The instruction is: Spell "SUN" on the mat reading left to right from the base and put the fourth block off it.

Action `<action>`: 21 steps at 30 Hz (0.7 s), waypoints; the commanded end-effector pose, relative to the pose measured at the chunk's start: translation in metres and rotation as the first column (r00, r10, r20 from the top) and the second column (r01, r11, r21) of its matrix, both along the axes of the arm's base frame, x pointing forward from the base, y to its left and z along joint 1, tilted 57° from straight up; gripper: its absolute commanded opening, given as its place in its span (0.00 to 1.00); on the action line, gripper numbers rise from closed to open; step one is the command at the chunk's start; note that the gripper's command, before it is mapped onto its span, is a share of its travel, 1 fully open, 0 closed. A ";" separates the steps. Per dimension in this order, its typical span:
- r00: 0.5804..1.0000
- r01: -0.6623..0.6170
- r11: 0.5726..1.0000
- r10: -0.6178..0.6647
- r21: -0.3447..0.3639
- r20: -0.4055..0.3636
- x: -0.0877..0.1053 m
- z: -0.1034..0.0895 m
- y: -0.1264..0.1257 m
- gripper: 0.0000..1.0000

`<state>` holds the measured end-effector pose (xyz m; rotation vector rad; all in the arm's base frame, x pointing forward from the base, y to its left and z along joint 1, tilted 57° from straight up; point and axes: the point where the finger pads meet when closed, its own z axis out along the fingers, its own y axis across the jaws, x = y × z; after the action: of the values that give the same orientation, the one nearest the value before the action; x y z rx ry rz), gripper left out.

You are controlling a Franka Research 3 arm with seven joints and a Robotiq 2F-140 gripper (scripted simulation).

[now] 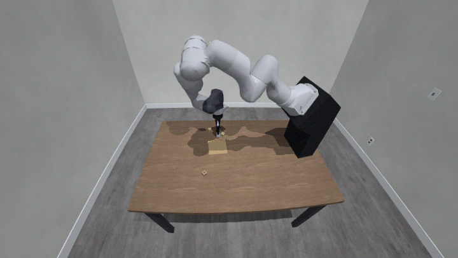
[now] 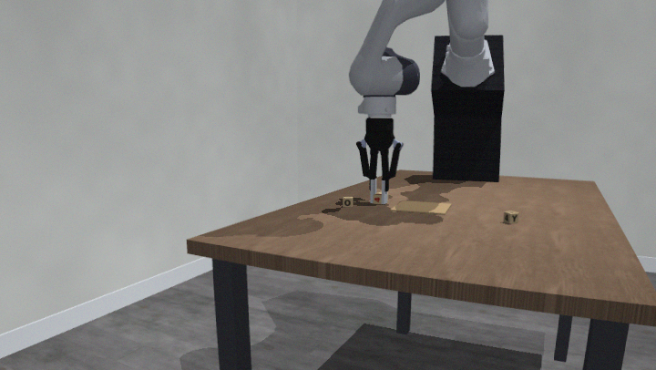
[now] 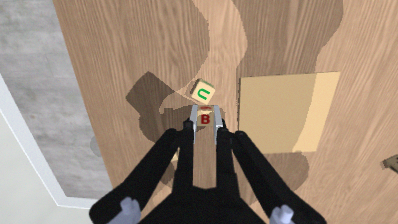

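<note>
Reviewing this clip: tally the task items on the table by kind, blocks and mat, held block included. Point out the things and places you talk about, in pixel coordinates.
Small tan lettered blocks: 4 (one between the gripper's (image 1: 217, 135) (image 2: 378, 200) (image 3: 205, 116) fingers, three on the wooden table (image 1: 256, 179) (image 2: 459, 248) (image 3: 280, 30))
Flat pale-yellow square mat: 1 (image 1: 217, 148) (image 2: 420, 208) (image 3: 280, 115)
Total: 5
</note>
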<state>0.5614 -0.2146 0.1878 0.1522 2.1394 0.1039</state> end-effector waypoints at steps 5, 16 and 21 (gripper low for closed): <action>1.000 0.001 1.000 -0.001 -0.002 0.000 0.000 0.000 -0.001 0.13; 1.000 0.001 1.000 -0.001 -0.002 0.000 0.000 0.000 -0.001 0.20; 1.000 0.001 1.000 -0.001 -0.002 0.000 0.000 0.000 -0.001 0.22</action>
<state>0.5614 -0.2146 0.1878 0.1521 2.1394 0.1038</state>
